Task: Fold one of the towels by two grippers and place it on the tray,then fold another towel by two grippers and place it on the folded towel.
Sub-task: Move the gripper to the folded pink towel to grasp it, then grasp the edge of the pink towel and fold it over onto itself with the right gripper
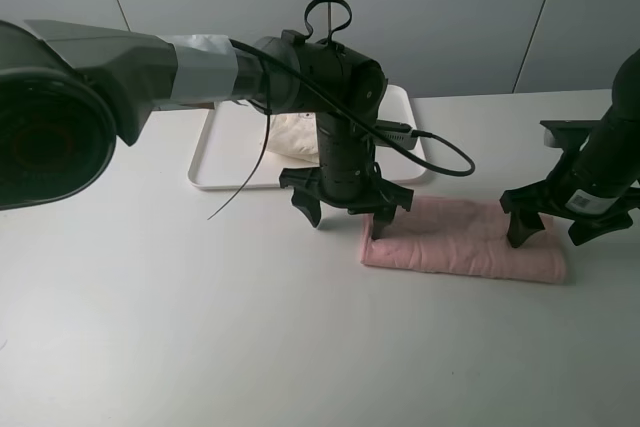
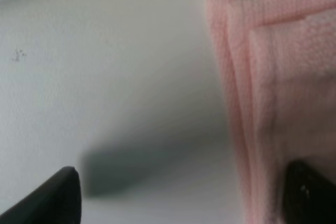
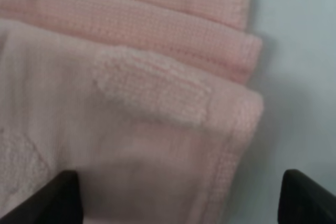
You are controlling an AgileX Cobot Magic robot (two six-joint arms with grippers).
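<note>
Bulky left arm (image 1: 70, 87) looms closest, wrist pointing straight down. Wide-spread left gripper (image 1: 346, 224): one finger on 9 o'clock end of pink towel (image 1: 460, 237), other on bare bench (image 1: 200, 327). Folded strip's long axis runs 9-to-3. At 3 o'clock end, right gripper (image 1: 550, 239) straddles, fingers apart, nothing clamped. Behind, 12 o'clock: cream towel (image 1: 295, 137) on tray (image 1: 205, 172).

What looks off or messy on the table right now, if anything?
Only the pink towel: folded on the table beside the tray, its layers are staggered at both ends, edges stepped rather than flush. Nothing looks spilled or damaged. The cream towel on the tray is mostly hidden by the left arm.
</note>
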